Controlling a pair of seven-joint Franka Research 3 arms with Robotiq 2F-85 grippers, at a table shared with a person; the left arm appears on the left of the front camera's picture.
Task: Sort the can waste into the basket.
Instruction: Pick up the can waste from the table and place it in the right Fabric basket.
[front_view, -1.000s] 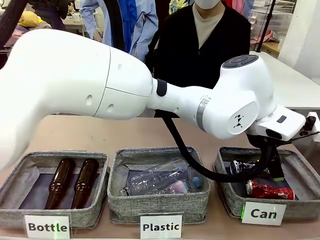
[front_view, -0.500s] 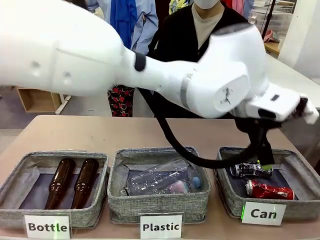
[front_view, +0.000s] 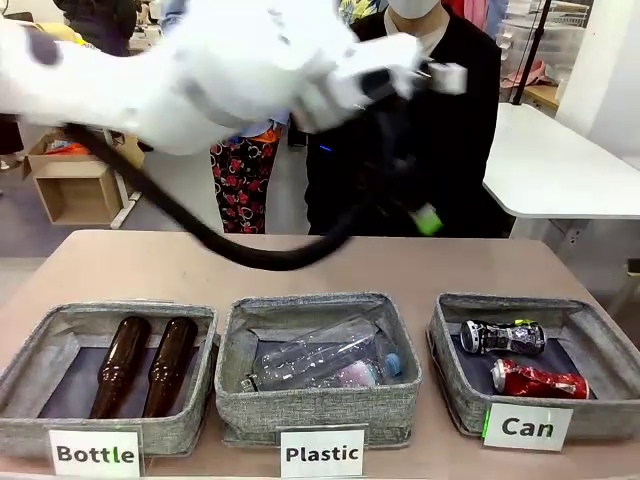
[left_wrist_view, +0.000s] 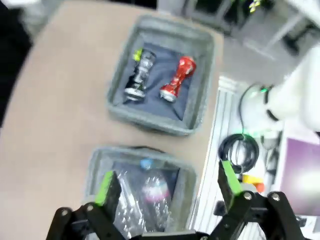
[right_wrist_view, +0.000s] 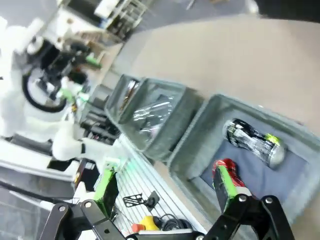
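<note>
Grey woven basket (front_view: 600, 345) labelled "Can" holds both cans: the black-and-silver can (front_view: 502, 337) behind, the red can (front_view: 538, 381) in front, lying apart. Left gripper (left_wrist_view: 167, 182), motion-blurred in the front view, hangs high above the table, jaws spread and empty. Right gripper (right_wrist_view: 167, 192) is likewise spread and empty; one of its fingers (right_wrist_view: 227, 187) hides part of the red can.

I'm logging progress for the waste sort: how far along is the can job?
Done: the red can and the black-and-silver can both lie in the basket labelled "Can". In hand: nothing; the left gripper is open and empty, high above the table, and the right gripper is open and empty too. Left: no can lies on the table, so it looks finished.
</note>
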